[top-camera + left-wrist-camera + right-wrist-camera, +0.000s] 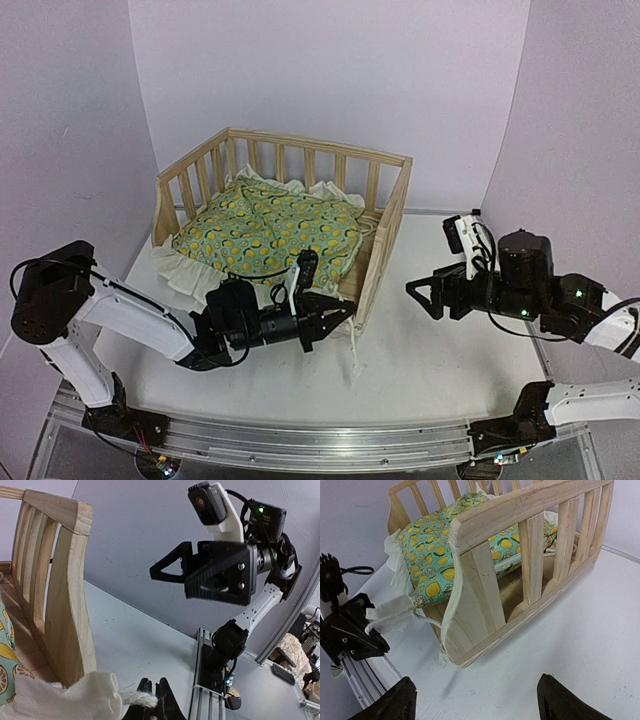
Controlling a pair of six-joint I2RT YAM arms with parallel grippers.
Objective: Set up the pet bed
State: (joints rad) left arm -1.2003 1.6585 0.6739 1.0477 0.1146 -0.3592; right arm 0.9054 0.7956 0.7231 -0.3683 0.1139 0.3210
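The pet bed (383, 232) is a pale pine slatted frame at the middle back of the table, low side facing me. Its lemon-patterned cushion (270, 232) lies inside, and the cream ruffle (185, 270) spills over the low front. My left gripper (340, 312) is at the frame's near right corner, shut on a cord at the ruffle's corner (75, 697). In the left wrist view the cord (137, 697) sits pinched between the fingers. My right gripper (425, 292) hovers right of the frame and stands open and empty, aimed at the bed's side (485, 570).
An aluminium rail (300, 440) runs along the near table edge. Grey walls close in at the back and both sides. A loose white cord (355, 345) trails from the frame's near corner onto the table. Clutter lies beyond the table's right end (295, 650).
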